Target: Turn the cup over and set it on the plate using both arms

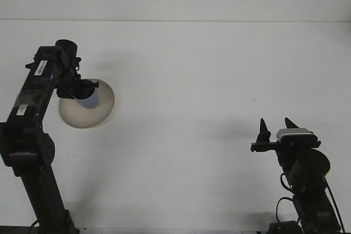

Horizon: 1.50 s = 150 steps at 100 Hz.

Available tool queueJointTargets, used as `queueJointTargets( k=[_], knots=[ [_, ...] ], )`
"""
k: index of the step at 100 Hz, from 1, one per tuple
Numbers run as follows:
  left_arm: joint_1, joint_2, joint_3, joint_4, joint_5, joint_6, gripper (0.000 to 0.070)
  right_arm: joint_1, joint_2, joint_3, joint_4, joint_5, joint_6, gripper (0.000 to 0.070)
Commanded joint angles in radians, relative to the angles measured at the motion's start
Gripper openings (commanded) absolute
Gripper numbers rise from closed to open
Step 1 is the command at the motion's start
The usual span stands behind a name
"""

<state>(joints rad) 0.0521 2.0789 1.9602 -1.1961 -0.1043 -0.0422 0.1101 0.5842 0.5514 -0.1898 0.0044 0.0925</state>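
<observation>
**Cup at the plate, left tool's grip partly hidden**

The left tool (83, 87) is a dark mass against the plate (101, 108), and its fingers cannot be picked out one by one — they merge with the wrist housing. What shows is a pale bluish cup (88, 99) just under them, its upper part covered by the tool, and the tool is letting go of the cup. Whether the cup's base touches the plate or hangs above it cannot be told. The plate's upper left rim is cut off behind the tool.

The left arm rises from the frame's lower left edge, its long link slanting up beside the plate, the wrist bent over the plate's upper left part.

Well to the right of the plate and nearer the camera, the right tool (275, 126) points away over the white desk (186, 69) — its two fingertips stand apart with nothing between them, released.
</observation>
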Motion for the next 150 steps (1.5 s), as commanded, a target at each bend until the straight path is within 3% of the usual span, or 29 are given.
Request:
queueJointTargets(
  k=[1, 9, 15, 72, 93, 114, 150],
  knots=[
    [0.006, 0.025, 0.021, -0.007, 0.0, 0.004, 0.0187, 0.002, 0.006, -0.001, 0.011, 0.003, -0.011, 0.0478],
    [0.009, 0.025, 0.021, -0.007, 0.0, 0.005, 0.0339, 0.002, 0.006, -0.001, 0.011, 0.003, -0.011, 0.0478],
    [0.013, 0.024, 0.021, -0.006, 0.0, 0.004, 0.0393, 0.002, 0.006, -0.001, 0.011, 0.003, -0.011, 0.0478],
    [0.032, -0.181, 0.025, -0.009, 0.006, 0.0, 0.0394, 0.002, 0.006, -0.001, 0.011, 0.003, -0.011, 0.0478],
    [0.033, -0.326, 0.024, -0.011, 0.108, 0.0, 0.0394, 0.002, 0.006, -0.001, 0.011, 0.003, -0.011, 0.0478],
    [0.03, -0.471, 0.01, 0.001, 0.109, -0.022, 0.0394, 0.002, 0.006, -0.001, 0.01, 0.003, -0.011, 0.0478],
    [-0.022, -0.856, -0.401, 0.243, 0.109, -0.045, 0.0393, 0.002, 0.006, -0.001, 0.01, 0.003, -0.011, 0.0478]
  ],
)
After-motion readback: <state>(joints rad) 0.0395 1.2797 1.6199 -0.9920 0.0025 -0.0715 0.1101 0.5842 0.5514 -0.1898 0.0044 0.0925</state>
